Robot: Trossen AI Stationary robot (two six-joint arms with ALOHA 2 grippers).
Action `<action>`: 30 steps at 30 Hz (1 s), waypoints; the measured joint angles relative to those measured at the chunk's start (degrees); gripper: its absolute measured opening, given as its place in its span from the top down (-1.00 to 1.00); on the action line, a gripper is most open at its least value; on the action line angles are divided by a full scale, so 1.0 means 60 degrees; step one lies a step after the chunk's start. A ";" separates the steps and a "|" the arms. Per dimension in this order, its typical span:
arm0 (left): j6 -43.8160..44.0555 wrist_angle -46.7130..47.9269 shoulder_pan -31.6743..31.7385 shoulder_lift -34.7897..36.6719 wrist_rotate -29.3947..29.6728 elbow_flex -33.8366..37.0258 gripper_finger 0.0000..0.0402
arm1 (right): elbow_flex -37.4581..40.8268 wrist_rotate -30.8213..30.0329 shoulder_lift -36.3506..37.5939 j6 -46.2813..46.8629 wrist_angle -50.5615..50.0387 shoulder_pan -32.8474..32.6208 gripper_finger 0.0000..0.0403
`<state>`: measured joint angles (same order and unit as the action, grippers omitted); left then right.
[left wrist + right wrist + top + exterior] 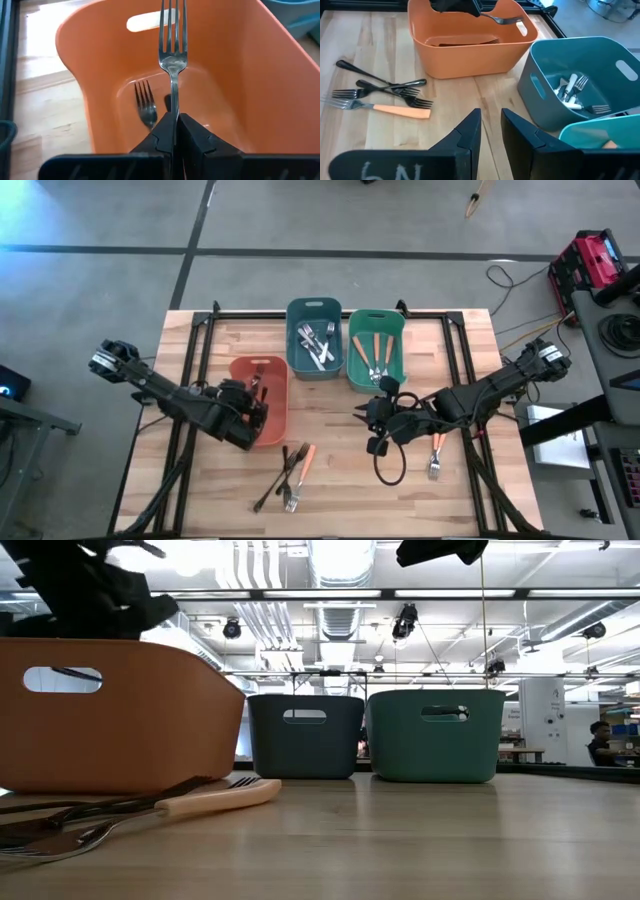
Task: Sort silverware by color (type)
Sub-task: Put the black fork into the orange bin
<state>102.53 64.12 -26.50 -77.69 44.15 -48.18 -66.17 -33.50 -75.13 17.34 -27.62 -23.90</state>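
While left hand grips dark fork over salmon bin, right hand parted, empty.

The left arm reaches in from the left edge of the counter, its forearm slanting toward the middle. Its pincer has its fingers pressed together. The right arm comes in from the right edge, forearm angled inward. Its pincer has its fingers parted by a narrow gap and grips nothing.
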 joint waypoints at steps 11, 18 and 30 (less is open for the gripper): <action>-0.0725 -0.1377 0.0273 -0.0445 -0.0109 0.0230 0.97 | 0.0000 -0.0025 0.0000 0.0036 0.0003 0.0000 0.66; -0.0720 -0.1683 0.0324 -0.1129 -0.0318 0.0230 0.96 | 0.0011 -0.0025 0.0000 0.0036 0.0004 0.0000 0.69; -0.0720 -0.1682 0.0375 -0.1381 -0.0374 0.0186 0.96 | 0.0011 -0.0025 -0.0003 0.0124 0.0004 0.0000 0.71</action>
<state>98.21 54.03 -24.25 -85.97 41.90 -47.07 -66.11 -33.65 -75.15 18.09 -27.59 -23.90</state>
